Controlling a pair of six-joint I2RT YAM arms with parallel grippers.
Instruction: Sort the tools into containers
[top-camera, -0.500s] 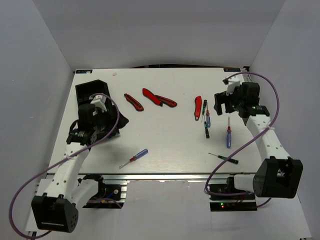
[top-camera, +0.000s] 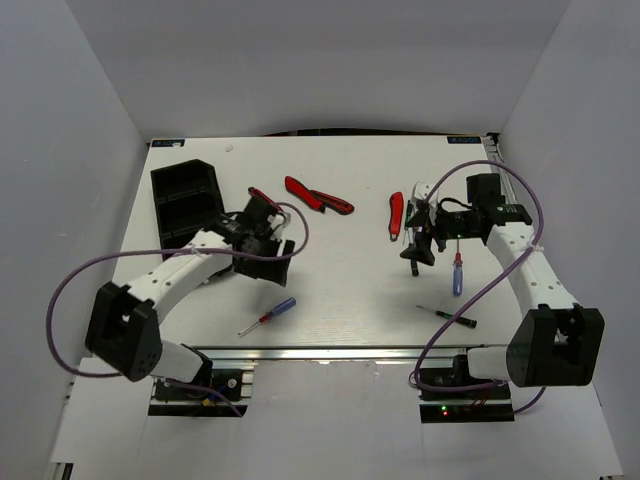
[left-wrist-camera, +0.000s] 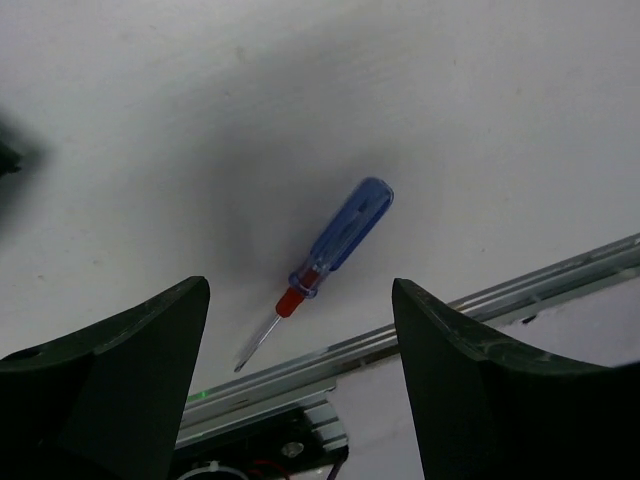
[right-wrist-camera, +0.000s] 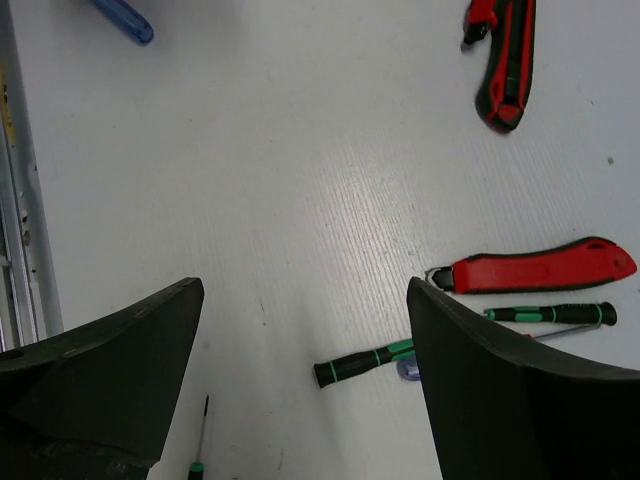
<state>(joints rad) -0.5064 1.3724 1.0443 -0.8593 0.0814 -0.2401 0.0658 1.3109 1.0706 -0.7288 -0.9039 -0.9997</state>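
Robotics laboratory test cell. A white worktop is boxed in by plain white panels at the left, back and right of the frame. An aluminium rail along its lower edge carries a left arm and a right arm trailing purple cables. Lit electronics sit at lower right.

From the top view, looks down from high above and behind the arm bases, facing the far wall, taking in the whole counter. From the left wrist, peers steeply down, close to the counter's near edge, between the fingers of the left end effector. Shares the blue-handled screwdriver with the top view. From the right wrist, looks down past the right end effector onto a wider patch at the right. Shares the red knife with the top view.
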